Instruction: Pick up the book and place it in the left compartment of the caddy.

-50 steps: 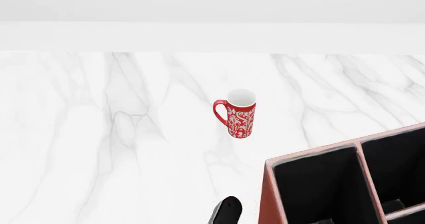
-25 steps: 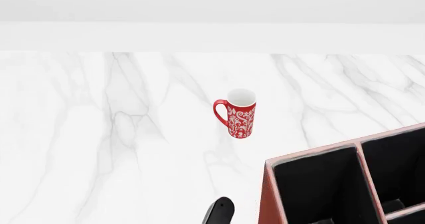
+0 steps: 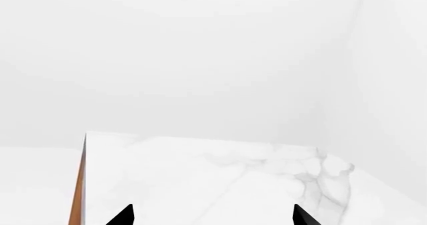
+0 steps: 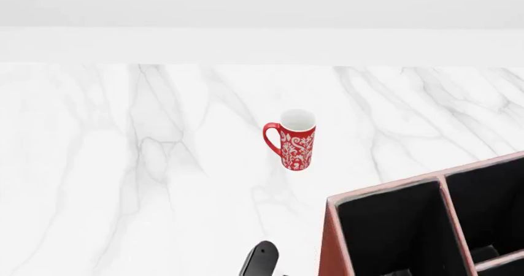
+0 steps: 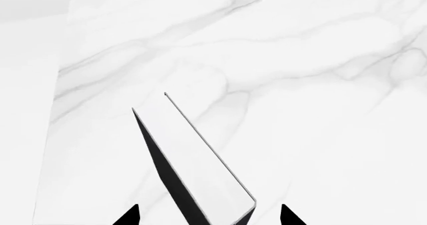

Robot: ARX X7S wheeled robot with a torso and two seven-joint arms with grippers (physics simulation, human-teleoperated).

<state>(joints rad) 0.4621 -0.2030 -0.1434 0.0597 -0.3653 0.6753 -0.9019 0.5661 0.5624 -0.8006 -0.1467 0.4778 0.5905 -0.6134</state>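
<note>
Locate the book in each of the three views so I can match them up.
Head view: the book is not in it; only the mug and caddy show.
Left wrist view: not in it.
Right wrist view: the book stands on edge, low centre, between the right gripper fingertips.
Shared landmark: the white marble table, in all three.

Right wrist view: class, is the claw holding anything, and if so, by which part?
Nothing looks held: the book lies between the right claw's spread tips, with a gap on each side.
</note>
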